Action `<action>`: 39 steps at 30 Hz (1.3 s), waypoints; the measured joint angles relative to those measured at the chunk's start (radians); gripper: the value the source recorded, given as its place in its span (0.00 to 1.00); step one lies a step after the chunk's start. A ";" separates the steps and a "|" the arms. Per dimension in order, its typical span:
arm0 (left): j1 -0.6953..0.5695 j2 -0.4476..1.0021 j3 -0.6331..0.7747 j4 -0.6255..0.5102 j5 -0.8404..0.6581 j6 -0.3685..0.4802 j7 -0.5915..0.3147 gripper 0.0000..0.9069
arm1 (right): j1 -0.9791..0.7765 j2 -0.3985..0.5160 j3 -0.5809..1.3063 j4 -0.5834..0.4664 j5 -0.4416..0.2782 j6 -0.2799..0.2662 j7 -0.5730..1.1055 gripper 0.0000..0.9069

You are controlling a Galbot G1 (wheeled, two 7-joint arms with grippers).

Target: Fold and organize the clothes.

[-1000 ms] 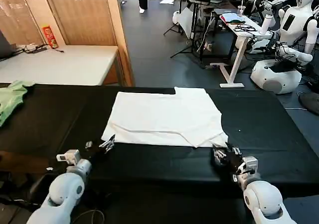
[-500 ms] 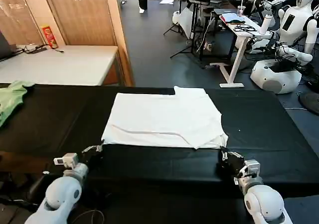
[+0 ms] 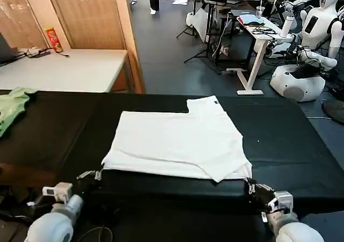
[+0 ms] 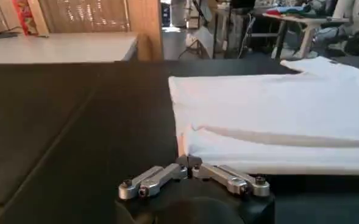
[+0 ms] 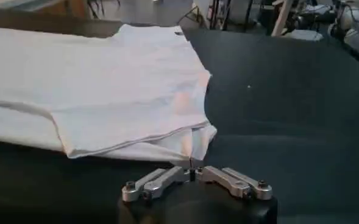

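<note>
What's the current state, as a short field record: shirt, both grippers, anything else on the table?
shirt: white T-shirt lies folded flat on the black table, logo not visible
left gripper: at the shirt's near left corner, fingers shut on the hem
right gripper: at the shirt's near right corner, fingers shut on the hem
other items: light green garment at the table's far left edge, apart from the shirt
background: beige side table beyond the black table

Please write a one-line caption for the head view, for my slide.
Left gripper and right gripper pinch the near corners of the white T-shirt.
</note>
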 joint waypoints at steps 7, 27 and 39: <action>0.067 -0.023 -0.026 -0.042 0.004 0.013 -0.056 0.97 | -0.058 0.003 0.017 0.068 -0.024 -0.029 -0.011 0.97; -0.340 -0.019 0.047 0.048 -0.011 0.022 -0.082 0.97 | 0.571 -0.088 -0.129 -0.225 0.076 0.060 0.026 0.97; -0.892 0.009 0.328 0.477 -0.179 0.177 -0.042 0.97 | 1.076 -0.030 -0.411 -0.738 0.129 0.017 0.078 0.97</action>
